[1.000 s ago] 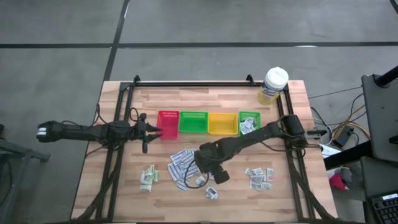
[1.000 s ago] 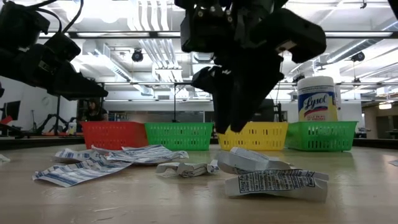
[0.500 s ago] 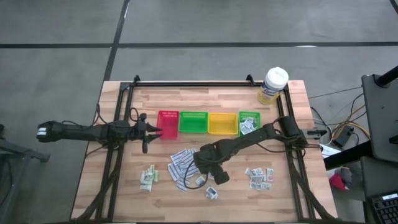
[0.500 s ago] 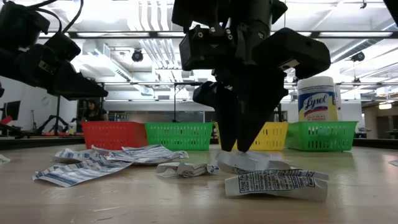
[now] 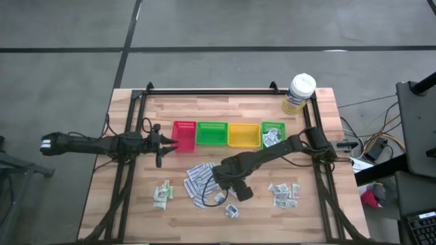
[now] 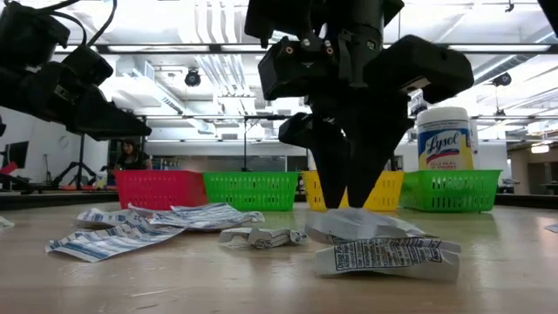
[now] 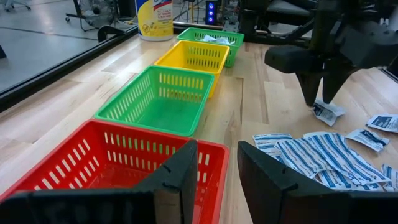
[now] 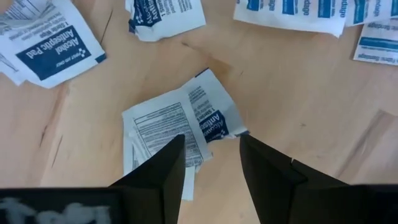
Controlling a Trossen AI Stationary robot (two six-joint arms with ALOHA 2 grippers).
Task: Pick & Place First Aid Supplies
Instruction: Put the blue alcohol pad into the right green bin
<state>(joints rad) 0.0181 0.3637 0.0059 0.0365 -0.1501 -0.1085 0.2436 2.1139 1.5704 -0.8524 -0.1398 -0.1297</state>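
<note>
On the wooden table (image 5: 320, 204) I see my right gripper (image 8: 210, 163) low, fingers apart, astride overlapping alcohol pad packets. Long strip packets (image 5: 199, 178) lie just beside. My left gripper (image 7: 214, 180), slightly open and empty, waits at the red tray (image 7: 106, 158).

Pretty sure we're looking at a robotics lab or industrial workspace here. We've got a butcher-block table (image 5: 225, 112) on a black metal frame (image 5: 208, 91), sitting on a bare grey concrete floor (image 5: 204, 27). Behind it we can see an open ceiling with strip lights (image 6: 209, 26), exposed ducts, camera tripods (image 6: 78, 170), and cables (image 5: 378, 143) trailing off beside the table.
</note>
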